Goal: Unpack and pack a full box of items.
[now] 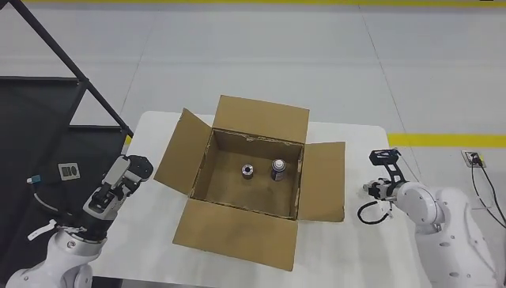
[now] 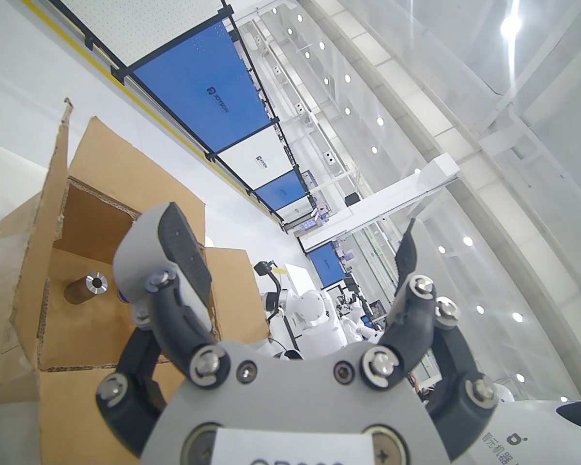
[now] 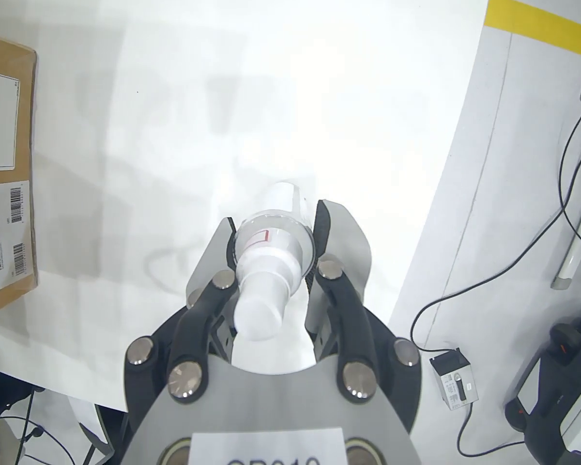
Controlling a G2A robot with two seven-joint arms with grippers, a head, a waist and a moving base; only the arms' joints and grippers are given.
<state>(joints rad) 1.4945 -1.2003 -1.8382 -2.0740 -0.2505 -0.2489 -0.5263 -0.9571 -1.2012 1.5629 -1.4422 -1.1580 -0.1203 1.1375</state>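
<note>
A corrugated cardboard box (image 1: pixel 261 118) is sitting in the middle of a white table (image 1: pixel 356 240), its four brown flaps splaying outward. Two items are standing upright on the box floor, close to the far wall and near each other. One is a short metal cylinder (image 1: pixel 247 171) with a shiny round top. The other is a small can (image 1: pixel 278 168) with a pale rounded cap and a darker body.

The right gripper (image 3: pixel 273 229) is hovering over bare table to the right of the box. Its ribbed black pads (image 3: pixel 322 229) are pressing on both sides of a white plastic bottle (image 3: pixel 266 254). The bottle is cylindrical, with a clear collar and a narrower smooth white neck pointing back toward the wrist. Whether its far end is touching the table cannot be told.

The left gripper (image 2: pixel 290 224) is resting beside the box's left flap, tilting upward. Its curved, rubber-faced fingers (image 2: pixel 179 239) are spreading wide apart and gripping nothing.
</note>
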